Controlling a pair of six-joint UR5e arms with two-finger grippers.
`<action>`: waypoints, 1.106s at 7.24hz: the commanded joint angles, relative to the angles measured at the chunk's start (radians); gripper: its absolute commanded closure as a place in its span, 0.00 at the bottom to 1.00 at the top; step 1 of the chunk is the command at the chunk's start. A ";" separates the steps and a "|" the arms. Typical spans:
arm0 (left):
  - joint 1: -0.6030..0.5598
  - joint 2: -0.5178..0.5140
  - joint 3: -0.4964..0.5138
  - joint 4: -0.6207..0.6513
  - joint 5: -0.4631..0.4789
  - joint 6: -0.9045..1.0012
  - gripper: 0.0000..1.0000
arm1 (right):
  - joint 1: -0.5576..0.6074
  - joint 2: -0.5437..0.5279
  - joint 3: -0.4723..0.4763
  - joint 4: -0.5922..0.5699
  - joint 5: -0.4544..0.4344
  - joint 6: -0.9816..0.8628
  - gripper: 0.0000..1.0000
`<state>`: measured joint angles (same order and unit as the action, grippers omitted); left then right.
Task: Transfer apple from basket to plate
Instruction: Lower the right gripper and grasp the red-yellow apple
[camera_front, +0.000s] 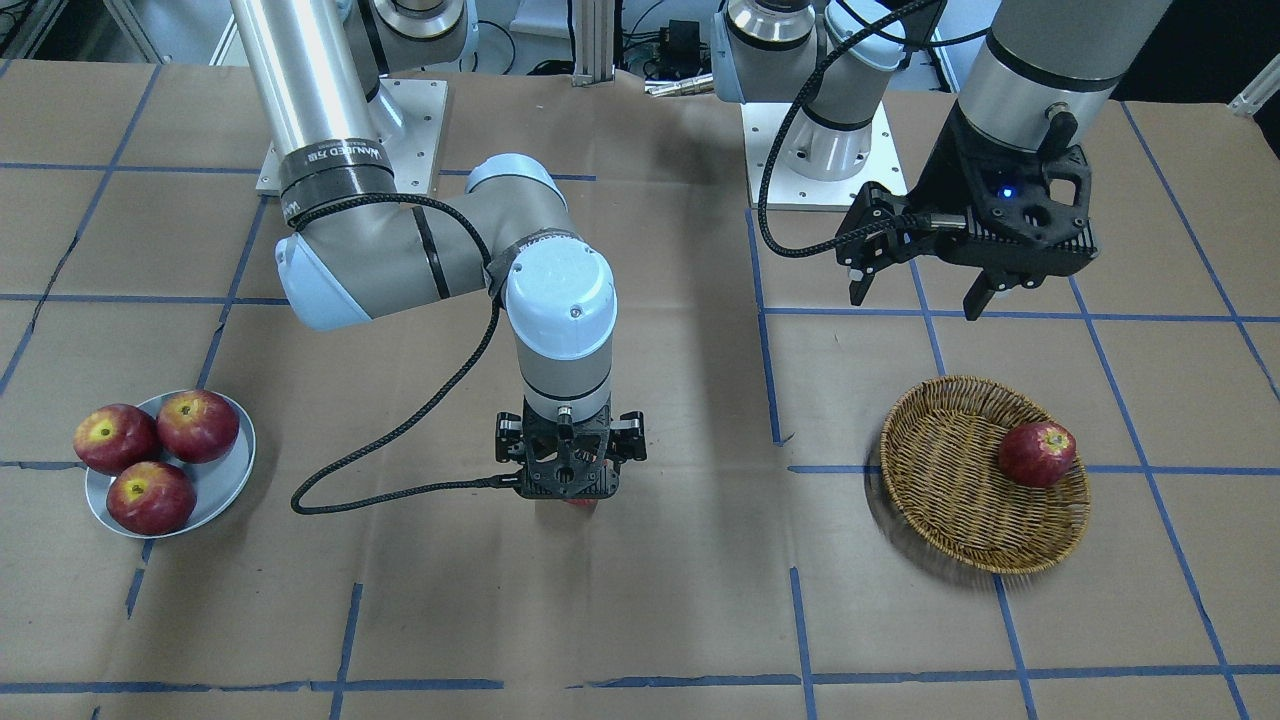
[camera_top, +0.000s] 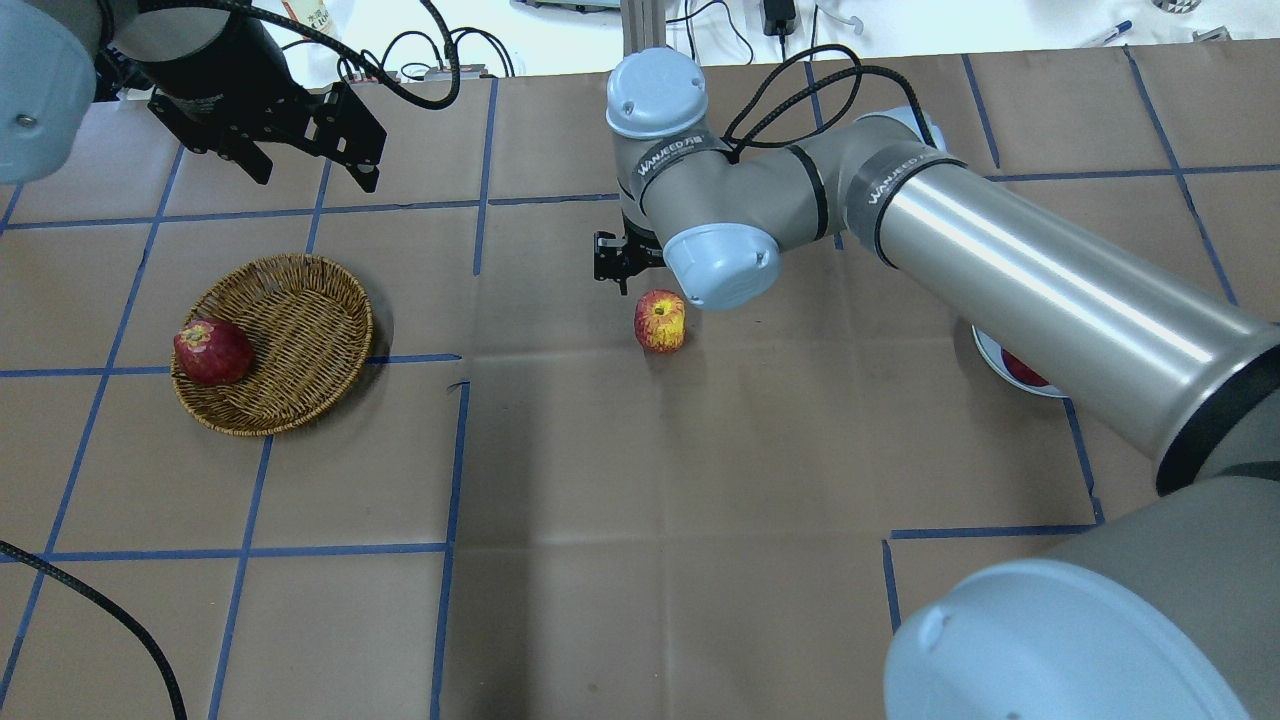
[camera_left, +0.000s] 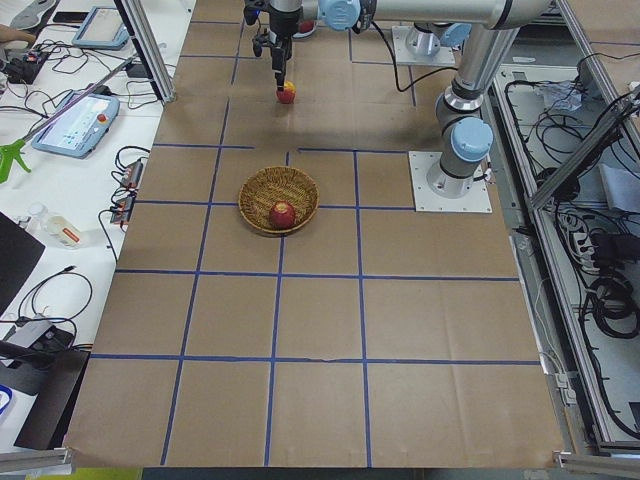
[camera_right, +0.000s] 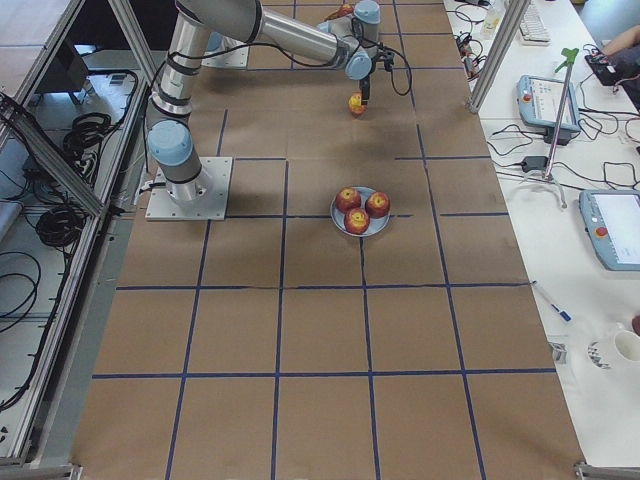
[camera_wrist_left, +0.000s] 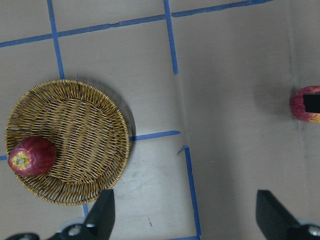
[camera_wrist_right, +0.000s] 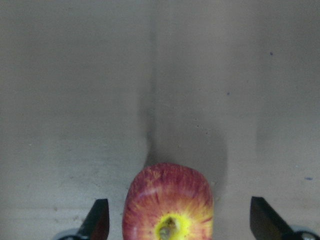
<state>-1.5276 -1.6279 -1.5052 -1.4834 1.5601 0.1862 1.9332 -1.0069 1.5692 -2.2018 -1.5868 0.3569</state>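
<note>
Apple, the streaky pinkish-red one with the yellow stem patch (camera_top: 660, 320), sits on the brown paper tabletop taped in blue squares (camera_top: 600, 480). It's well apart from the round woven wicker basket (camera_top: 300, 330), toward the pale grey-blue plate (camera_front: 228, 478).

Right gripper (camera_wrist_right: 181, 222) straddles it, spread wide, gripping nothing. I'd centre and drop lower before squeezing the apple, since it'll roll. Left gripper (camera_front: 916, 300) hangs unclenched, high near the basket.

Three dark red apples (camera_front: 197, 425) crowd the plate, so space looks tight. One more dark red apple (camera_top: 212, 352) sits in the basket.
</note>
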 joint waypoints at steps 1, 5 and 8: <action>0.001 0.011 -0.024 0.002 -0.018 -0.001 0.01 | 0.001 0.022 0.012 -0.021 -0.001 0.001 0.00; -0.002 0.017 -0.019 0.003 -0.017 -0.004 0.01 | 0.003 0.019 0.012 -0.004 0.008 -0.003 0.32; -0.002 0.017 -0.023 0.003 -0.018 -0.002 0.01 | -0.008 -0.010 -0.006 -0.001 0.005 -0.004 0.36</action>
<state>-1.5289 -1.6109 -1.5271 -1.4803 1.5428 0.1839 1.9323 -0.9990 1.5749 -2.2053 -1.5798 0.3530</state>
